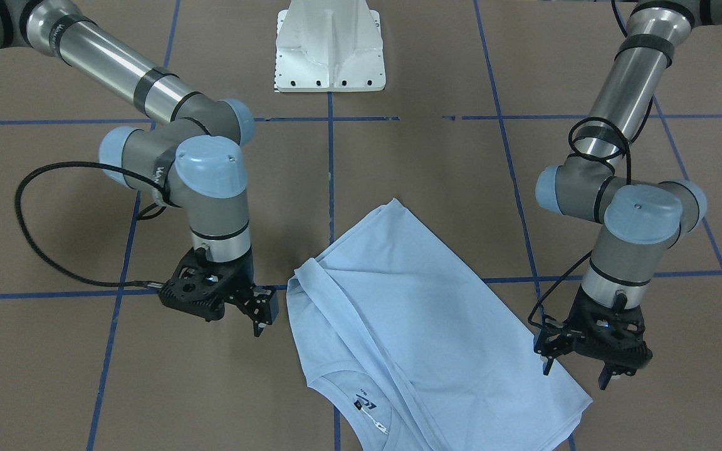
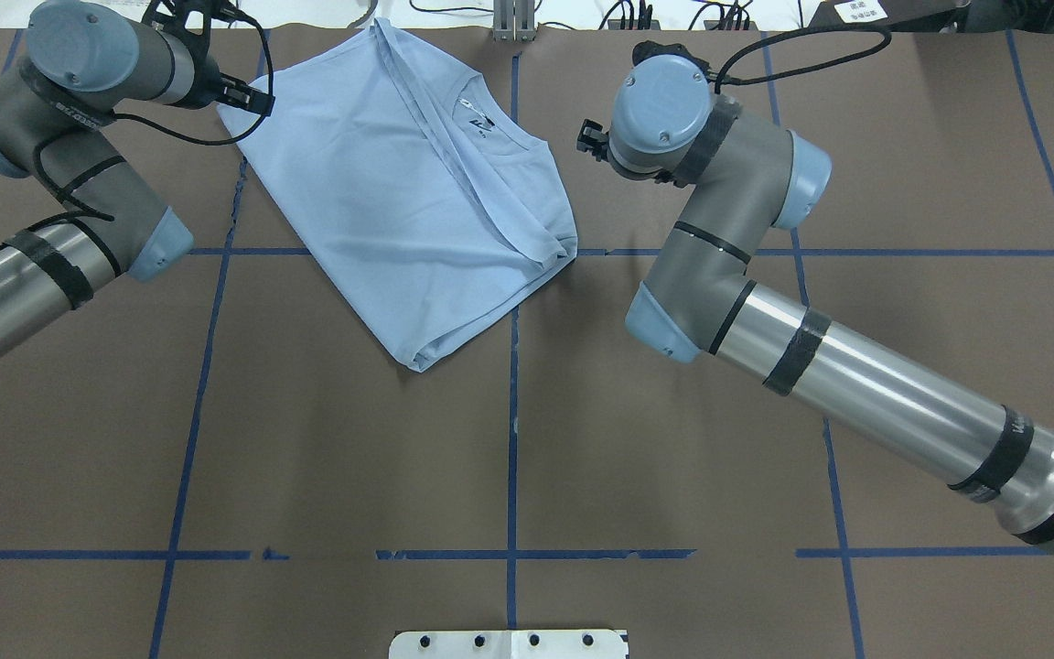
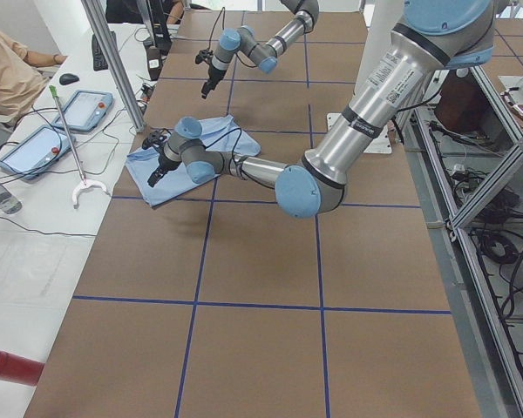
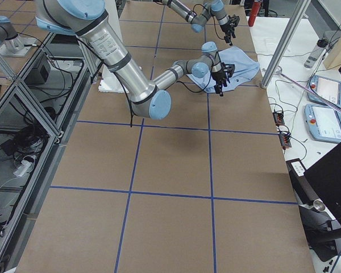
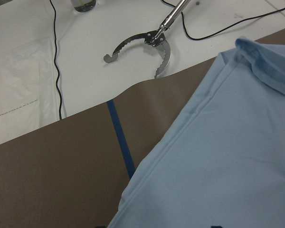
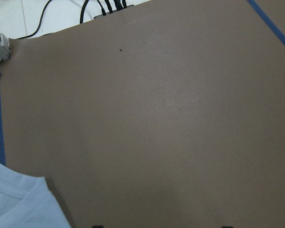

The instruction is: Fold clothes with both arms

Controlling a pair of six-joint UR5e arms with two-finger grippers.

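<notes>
Brown table (image 1: 411,156), blue tape grid (image 1: 331,188). The shirt (image 1: 417,313) lies on it skewed to the lines. It is doubled over lengthwise with layered edges, and the collar (image 1: 364,407) end points away from the robot base. In the overhead view that end nearly reaches the far table edge.

Pincers:
- The left gripper (image 1: 577,374) has its jaws wide apart and empty, and hangs at the shirt's corner on that side. Whether it touches the cloth cannot be told.
- The right gripper (image 1: 264,319) sits just beside the opposite edge, off the cloth. Its wrist view shows mostly bare table, with a bit of collar in one corner. The tips show far apart at the bottom of that view, so it reads as spread and holding nothing.

Risks, as judgement:
- The right gripper closes on nothing if it drops straight down, because it is over table, not fabric.
- Either pinch may take only the top layer, and the lift then peels the existing fold open instead of carrying it.
- The two grasp points are unequal on a skewed shirt, so an uneven pull likely gives a crooked fold or a bunched sleeve.
- The fabric looks thin and limp, so fingers pressing down may push a wrinkle ahead rather than get under the edge.
- Any drag toward the far edge could slide the collar end off the table.
</notes>
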